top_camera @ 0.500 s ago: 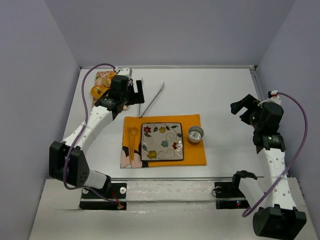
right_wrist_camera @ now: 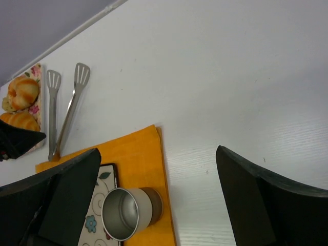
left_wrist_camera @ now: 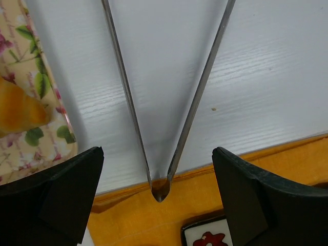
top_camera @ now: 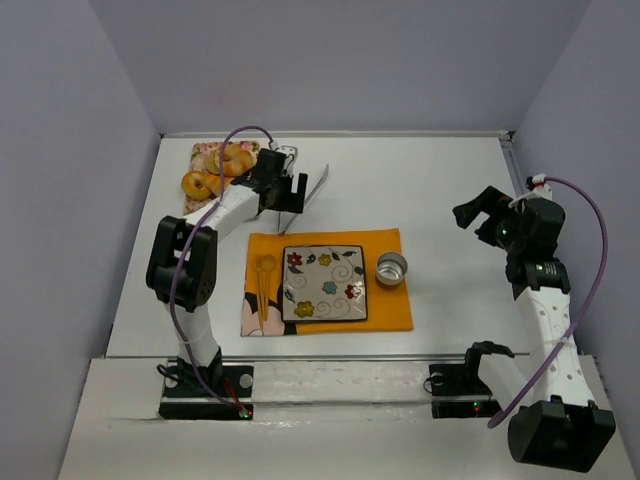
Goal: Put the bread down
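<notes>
Bread (top_camera: 200, 183) on floral tray (top_camera: 206, 151); left gripper (top_camera: 283, 192) wide open over tongs (top_camera: 319, 180), right gripper (top_camera: 478, 208) wide open, empty

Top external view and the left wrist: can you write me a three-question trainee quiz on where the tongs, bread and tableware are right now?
1. Short answer: in the top view, what stands on the orange placemat just right of the square flower-painted plate?
2. True or false: the left gripper is shut on the slim metal tongs.
3. Pick one: the golden bread rolls lie
A. on the plate
B. on the floral tray at the far left of the table
C. on the placemat

Key
1. A small metal cup.
2. False: its jaws stand open on either side of the tongs' hinge end.
3. B.
</notes>
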Robot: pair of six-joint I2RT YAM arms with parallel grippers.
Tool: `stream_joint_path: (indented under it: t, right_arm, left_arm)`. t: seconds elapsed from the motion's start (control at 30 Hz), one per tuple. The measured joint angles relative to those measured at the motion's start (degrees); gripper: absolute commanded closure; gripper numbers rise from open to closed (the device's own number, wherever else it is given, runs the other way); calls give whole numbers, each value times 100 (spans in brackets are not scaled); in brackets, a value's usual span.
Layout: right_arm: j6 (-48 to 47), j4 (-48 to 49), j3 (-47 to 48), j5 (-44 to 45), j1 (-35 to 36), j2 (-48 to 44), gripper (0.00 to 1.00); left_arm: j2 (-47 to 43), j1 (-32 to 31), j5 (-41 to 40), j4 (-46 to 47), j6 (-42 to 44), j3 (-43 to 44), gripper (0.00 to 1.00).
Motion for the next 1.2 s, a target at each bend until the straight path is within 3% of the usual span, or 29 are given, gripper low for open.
stream_joint_path:
  t: [0.53, 1.2]
  right_arm:
    - [-37, -85, 24, -273, 0, 57, 0]
    - [-63, -125, 61, -332, 0, -345, 0]
  left_arm:
    - [879, -149, -251, -254, 553, 393, 1]
    - [2081, -142, -155, -487, 1152, 1792, 1]
